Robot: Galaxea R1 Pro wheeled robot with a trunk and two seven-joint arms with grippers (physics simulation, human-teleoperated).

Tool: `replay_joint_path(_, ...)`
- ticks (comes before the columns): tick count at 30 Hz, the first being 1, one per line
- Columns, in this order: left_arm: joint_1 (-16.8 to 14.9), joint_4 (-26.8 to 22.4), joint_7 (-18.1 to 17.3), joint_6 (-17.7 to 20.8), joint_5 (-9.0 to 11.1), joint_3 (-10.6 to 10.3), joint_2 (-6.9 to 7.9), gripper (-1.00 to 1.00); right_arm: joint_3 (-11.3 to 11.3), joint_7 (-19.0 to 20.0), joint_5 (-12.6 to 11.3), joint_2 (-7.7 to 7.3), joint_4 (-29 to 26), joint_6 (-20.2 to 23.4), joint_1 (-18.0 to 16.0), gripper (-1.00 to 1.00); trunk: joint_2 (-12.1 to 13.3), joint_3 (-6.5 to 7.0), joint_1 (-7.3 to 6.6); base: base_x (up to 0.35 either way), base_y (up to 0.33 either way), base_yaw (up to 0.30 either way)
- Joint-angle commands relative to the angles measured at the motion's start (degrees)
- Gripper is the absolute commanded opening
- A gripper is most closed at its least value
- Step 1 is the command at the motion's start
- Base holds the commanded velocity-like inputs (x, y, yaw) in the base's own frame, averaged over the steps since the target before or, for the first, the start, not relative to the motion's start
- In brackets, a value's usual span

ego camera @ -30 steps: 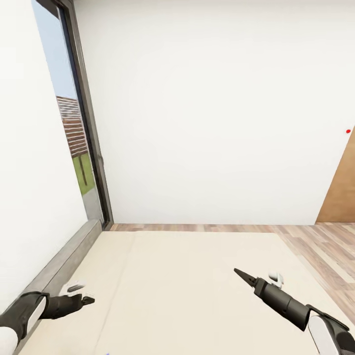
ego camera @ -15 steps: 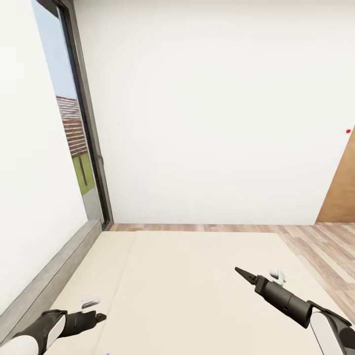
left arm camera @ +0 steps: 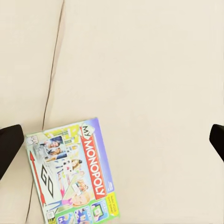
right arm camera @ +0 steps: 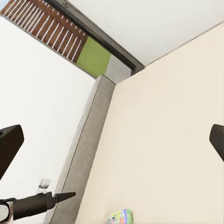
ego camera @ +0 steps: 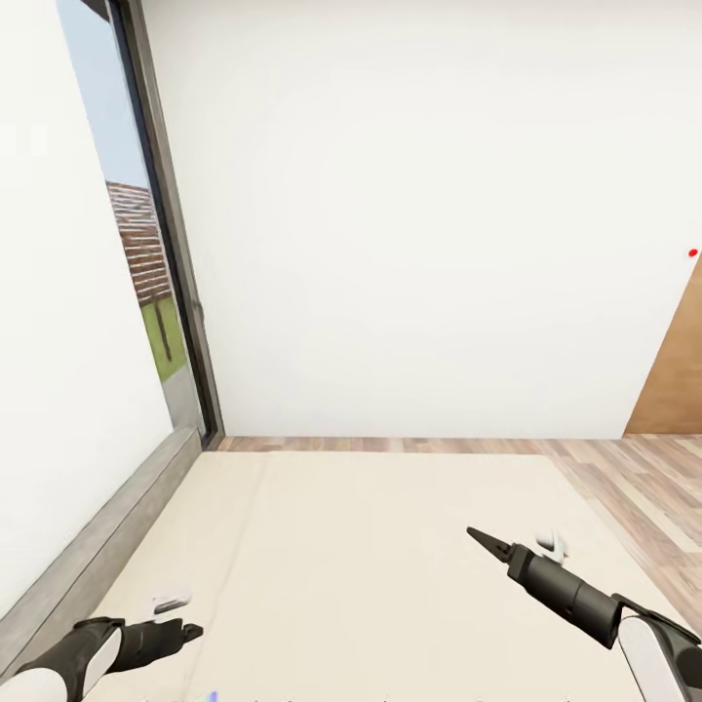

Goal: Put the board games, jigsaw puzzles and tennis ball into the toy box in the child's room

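Lying flat on the bed (left arm camera: pixel 154 70), the board game (left arm camera: pixel 72 173) runs lengthwise w/ its title along that axis, under the left gripper (left arm camera: pixel 112 140), fingers apart; right gripper (right arm camera: pixel 112 140) open too.

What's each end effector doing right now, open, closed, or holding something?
Left end effector: open, empty, above the Monopoly box on the bed.
Right end effector: open, empty.

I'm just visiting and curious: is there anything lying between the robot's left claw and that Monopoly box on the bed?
Nothing visible does. In the left wrist view the Monopoly box lies flat on the cream bed, with only bare bedding around it, and the left gripper is wide open above it.
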Motion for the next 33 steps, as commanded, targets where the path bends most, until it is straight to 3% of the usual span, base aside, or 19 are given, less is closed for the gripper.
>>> replay_joint_path(1,0.0,-0.1,-0.2,0.5,-0.1,0.4,0.04,1.0,-0.1,0.7,-0.1,0.0,-0.1,0.5,0.0,1.0,0.0,-0.12,0.02,0.0,0.0,0.0)
replay_joint_path(8,0.2,-0.1,-0.4,0.5,-0.3,0.4,0.34,1.0,0.2,12.1,-0.1,0.43,-3.7,4.0,0.0,1.0,0.0,-0.78,0.02,0.0,0.0,0.0)
replay_joint_path(10,0.3,-0.1,-0.4,0.5,-0.3,0.4,0.36,1.0,0.2,13.9,0.0,0.58,-4.4,4.7,0.0,1.0,0.0,-0.97,0.02,0.0,0.0,0.0)
replay_joint_path(33,0.3,-0.1,-0.4,0.6,-0.3,0.3,1.03,1.0,0.3,15.7,0.8,0.83,-4.6,5.4,0.0,1.0,0.0,-3.13,0.02,0.0,0.0,0.0)
